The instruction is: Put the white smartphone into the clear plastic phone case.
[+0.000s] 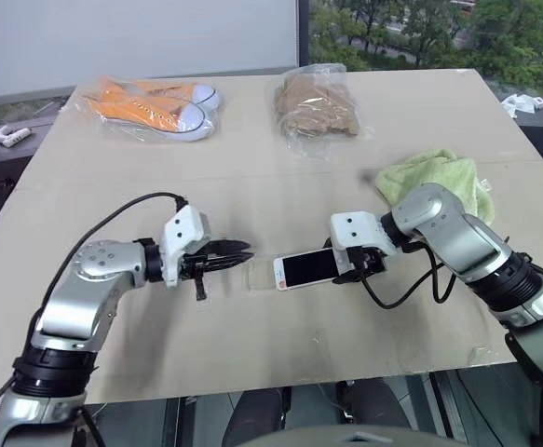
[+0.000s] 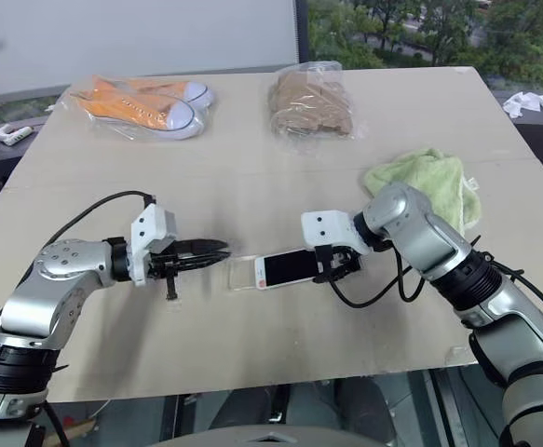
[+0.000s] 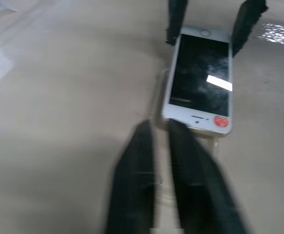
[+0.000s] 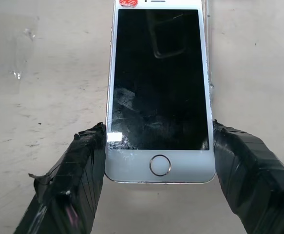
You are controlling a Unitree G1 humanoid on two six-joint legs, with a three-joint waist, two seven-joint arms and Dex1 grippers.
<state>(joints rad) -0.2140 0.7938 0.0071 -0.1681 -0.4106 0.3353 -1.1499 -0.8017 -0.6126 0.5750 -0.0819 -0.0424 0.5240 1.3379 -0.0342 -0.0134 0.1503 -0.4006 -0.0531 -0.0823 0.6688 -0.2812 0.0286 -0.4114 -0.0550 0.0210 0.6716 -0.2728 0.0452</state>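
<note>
1. The white smartphone point(image 1: 306, 268) lies screen up near the middle of the table point(image 1: 280, 168), its long axis running from about 3 o'clock to 9 o'clock in the head views.
2. The right gripper point(image 4: 159, 168) clasps the smartphone by its two long edges at the home-button end, one black finger point(image 4: 71, 180) pressed to each side, so the jaws stand as wide as the phone.
3. The clear plastic phone case point(image 1: 260, 275) rests flat on the table at the smartphone's 9 o'clock end; the phone's speaker end, with a red sticker, overlaps it.
4. The left gripper point(image 1: 243, 251) sits at 9 o'clock of the case, pointing at it, its two fingers nearly pressed together with nothing between them, tips just short of the phone's end.
5. At 12 o'clock on the table lie bagged orange shoes point(image 1: 155, 104) and a bagged brown item point(image 1: 316, 107); a green cloth point(image 1: 434, 177) lies at 2 o'clock.
</note>
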